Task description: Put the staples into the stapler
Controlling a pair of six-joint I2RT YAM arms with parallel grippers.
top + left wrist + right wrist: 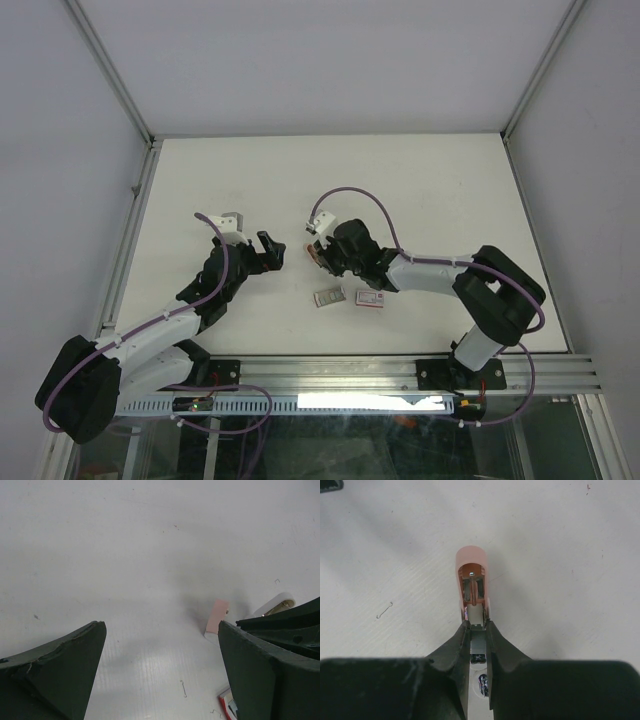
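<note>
Pinching the stapler [471,565] by its narrow metal body, the right gripper [477,626] is closed on it near the middle of the surface [420,190], apparently to keep it steady for loading. Its salmon-pink plastic top, rounded at the nose, seems swung up and away, so the wrist view looks along a bare steel channel between the dark, matte fingers. The left gripper [161,627] hangs fully open just left of the stapler, holding nothing, probably free to fetch a strip. The staples lie nearer the arms: a flat white cardboard box [372,298] with a red label, and just left of it the grey tray [328,297], whose contents are too small to make out. One bent loose staple [384,610] lies on the white, faintly ribbed surface.
</note>
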